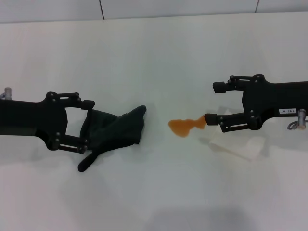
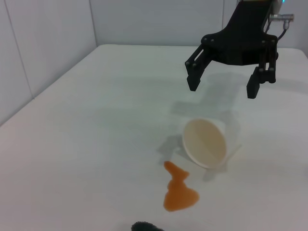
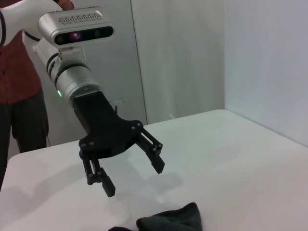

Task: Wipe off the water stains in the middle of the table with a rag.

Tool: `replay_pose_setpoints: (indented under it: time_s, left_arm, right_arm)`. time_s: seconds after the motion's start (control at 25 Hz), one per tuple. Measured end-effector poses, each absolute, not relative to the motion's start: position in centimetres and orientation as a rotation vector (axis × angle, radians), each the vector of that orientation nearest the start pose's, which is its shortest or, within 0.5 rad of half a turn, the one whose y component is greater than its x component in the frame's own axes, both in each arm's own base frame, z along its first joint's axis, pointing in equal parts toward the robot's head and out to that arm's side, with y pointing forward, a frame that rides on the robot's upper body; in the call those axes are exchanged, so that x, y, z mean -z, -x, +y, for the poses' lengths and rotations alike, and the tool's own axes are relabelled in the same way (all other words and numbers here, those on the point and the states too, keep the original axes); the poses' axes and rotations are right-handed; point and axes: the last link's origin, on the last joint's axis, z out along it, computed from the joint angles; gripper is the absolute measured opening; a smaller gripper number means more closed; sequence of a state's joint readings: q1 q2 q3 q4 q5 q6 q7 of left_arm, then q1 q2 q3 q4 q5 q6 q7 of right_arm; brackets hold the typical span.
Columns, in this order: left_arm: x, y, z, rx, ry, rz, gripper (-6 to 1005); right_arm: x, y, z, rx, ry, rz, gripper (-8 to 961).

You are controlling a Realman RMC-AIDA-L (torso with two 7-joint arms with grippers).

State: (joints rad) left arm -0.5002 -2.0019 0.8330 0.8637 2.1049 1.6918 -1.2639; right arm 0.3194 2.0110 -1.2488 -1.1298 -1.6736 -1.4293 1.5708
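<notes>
The rag (image 1: 118, 129) is a dark green-black cloth lying crumpled on the white table (image 1: 154, 57), left of centre, with a narrow strip trailing toward me. My left gripper (image 1: 87, 124) is open at the rag's left edge. In the right wrist view this left gripper (image 3: 134, 179) hovers above the table, behind the rag (image 3: 168, 219), holding nothing. The water stains (image 1: 185, 126) form an orange puddle with a narrow tail, also visible in the left wrist view as the water stains (image 2: 179, 192). My right gripper (image 1: 215, 103) hangs open just right of the puddle.
A white cup (image 2: 206, 143) lies on its side under the right gripper (image 2: 222, 89), its mouth toward the puddle; in the head view the cup (image 1: 238, 144) looks faint. A person in a red shirt (image 3: 19, 72) stands beyond the table's left edge.
</notes>
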Motion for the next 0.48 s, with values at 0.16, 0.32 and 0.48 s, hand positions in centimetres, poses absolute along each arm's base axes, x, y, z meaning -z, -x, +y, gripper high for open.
replay_pose_setpoints:
  time_s: [0.16, 0.32, 0.48]
  left_arm:
    - [-3.6, 26.37, 32.27, 0.343, 2.946, -0.158, 890]
    - [-3.6, 26.37, 32.27, 0.343, 2.946, -0.158, 890]
    - [-3.62, 26.37, 32.27, 0.344, 2.945, -0.158, 889]
  right_arm:
    - [-1.98, -21.27, 31.93, -0.584, 2.806, 0.322, 840]
    - [-1.96, -21.25, 31.92, -0.584, 2.807, 0.322, 839]
    - [-1.97, -21.13, 31.92, -0.584, 2.81, 0.339, 838]
